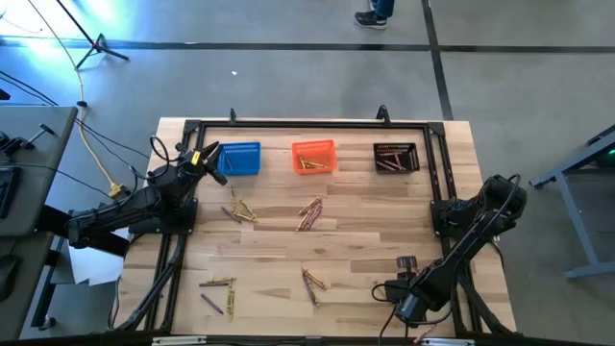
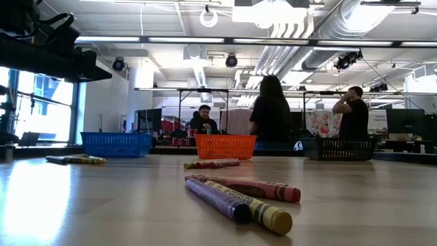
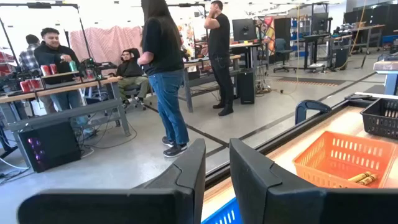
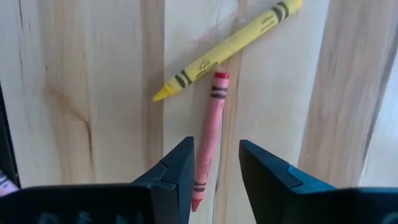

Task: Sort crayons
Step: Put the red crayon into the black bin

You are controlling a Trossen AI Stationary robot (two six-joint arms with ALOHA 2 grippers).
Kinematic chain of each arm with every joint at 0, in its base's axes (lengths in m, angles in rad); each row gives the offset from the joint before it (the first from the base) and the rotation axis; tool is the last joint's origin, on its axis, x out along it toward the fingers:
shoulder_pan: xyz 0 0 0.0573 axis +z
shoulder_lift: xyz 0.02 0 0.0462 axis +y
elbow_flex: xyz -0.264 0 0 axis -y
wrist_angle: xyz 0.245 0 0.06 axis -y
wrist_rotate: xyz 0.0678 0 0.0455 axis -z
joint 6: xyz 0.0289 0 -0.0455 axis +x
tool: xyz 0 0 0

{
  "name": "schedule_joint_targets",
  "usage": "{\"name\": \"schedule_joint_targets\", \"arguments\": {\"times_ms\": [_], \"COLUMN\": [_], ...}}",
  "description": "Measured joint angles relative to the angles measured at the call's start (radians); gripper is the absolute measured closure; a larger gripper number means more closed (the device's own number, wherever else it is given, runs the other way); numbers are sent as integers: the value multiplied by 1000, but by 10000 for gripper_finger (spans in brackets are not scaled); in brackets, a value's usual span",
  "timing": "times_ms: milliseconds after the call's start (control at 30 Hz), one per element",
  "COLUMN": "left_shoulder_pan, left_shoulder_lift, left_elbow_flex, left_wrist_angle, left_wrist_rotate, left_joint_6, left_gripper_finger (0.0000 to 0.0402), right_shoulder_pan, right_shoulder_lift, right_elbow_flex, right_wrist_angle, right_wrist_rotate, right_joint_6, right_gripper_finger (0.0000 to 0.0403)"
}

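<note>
Crayons lie in loose groups on the wooden table: near the left centre (image 1: 238,211), at the centre (image 1: 309,213), at the near left (image 1: 216,288) and at the near centre (image 1: 312,282). My right gripper (image 4: 216,146) is open low over the near right of the table. Its fingers stand on either side of a red crayon (image 4: 210,134), beside a yellow crayon (image 4: 227,46). I cannot tell whether they touch it. My left gripper (image 3: 216,149) is open by a narrow gap and empty, at the blue basket's (image 1: 240,159) left rim (image 1: 207,159).
An orange basket (image 1: 313,157) holding yellow crayons and a black basket (image 1: 396,158) holding reddish crayons stand in a row with the blue one at the far edge. A black frame (image 1: 288,125) borders the table. People stand and sit in the room beyond.
</note>
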State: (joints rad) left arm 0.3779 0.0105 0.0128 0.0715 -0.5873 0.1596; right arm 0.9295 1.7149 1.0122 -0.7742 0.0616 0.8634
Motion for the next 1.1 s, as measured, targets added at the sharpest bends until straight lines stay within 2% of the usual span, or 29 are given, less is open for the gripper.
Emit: {"name": "schedule_joint_targets", "arguments": {"times_ms": [300,733,867,1033,1100], "left_shoulder_pan": [0,0,0,0,0], "left_shoulder_lift": [0,0,0,0,0], "left_elbow_flex": [0,0,0,0,0], "left_wrist_angle": [0,0,0,0,0], "left_wrist_rotate": [0,0,0,0,0], "left_joint_6": [0,0,0,0,0], "left_gripper_finger": [342,342,342,342,342], "right_shoulder_pan": [-7,-28,-53,-77,-87], "right_shoulder_lift": [4,94,96,98,98], "right_elbow_flex": [0,4,4,4,4], "right_wrist_angle": [42,42,39,28,16], "right_wrist_rotate": [6,-36,-70,-111,-126], "right_joint_6": [22,10,48,64,78], "right_gripper_finger": [291,295,325,385,394]}}
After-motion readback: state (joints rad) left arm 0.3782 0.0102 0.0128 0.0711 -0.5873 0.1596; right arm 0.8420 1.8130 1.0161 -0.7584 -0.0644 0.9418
